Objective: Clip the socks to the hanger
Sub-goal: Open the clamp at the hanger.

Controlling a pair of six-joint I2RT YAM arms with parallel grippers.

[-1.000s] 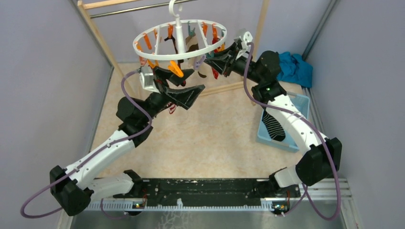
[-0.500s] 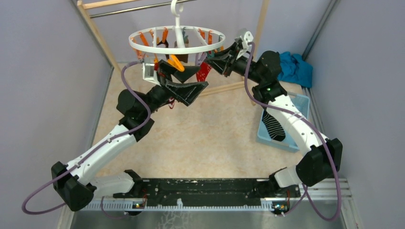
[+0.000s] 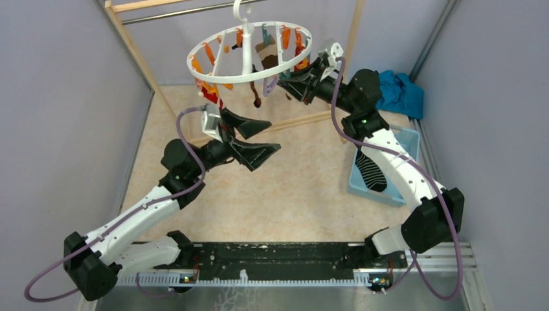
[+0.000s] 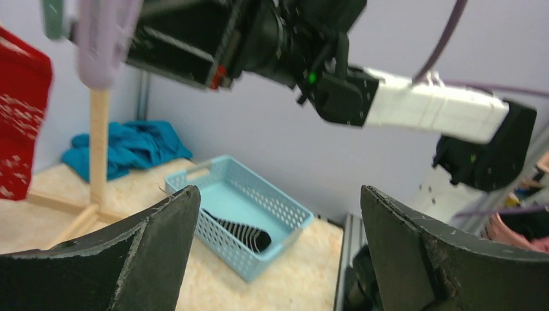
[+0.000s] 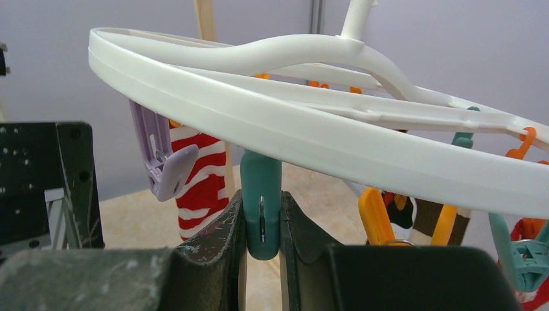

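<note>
The white round hanger (image 3: 249,55) hangs from the rod by its hook, tilted, with orange and teal clips and several socks under it. A red-and-white striped sock (image 5: 199,184) and a red patterned sock (image 4: 19,123) hang from it. My right gripper (image 3: 296,74) is shut on a teal clip (image 5: 261,207) at the ring's right rim (image 5: 311,133). My left gripper (image 3: 254,137) is open and empty, below and left of the hanger. A black sock with thin white stripes (image 3: 370,170) lies in the blue basket (image 3: 408,139); it also shows in the left wrist view (image 4: 241,230).
A teal-blue cloth heap (image 3: 400,91) lies at the back right corner. The wooden rack's posts (image 3: 133,52) and base bar (image 3: 311,120) stand behind and under the hanger. Grey walls close in both sides. A lilac clip (image 5: 165,162) hangs beside the teal one.
My left gripper has moved away from the hanger's orange clip, dropped down and drawn back, open. The hanger has swung and tilted to the right. The right gripper has stayed on its clip.
</note>
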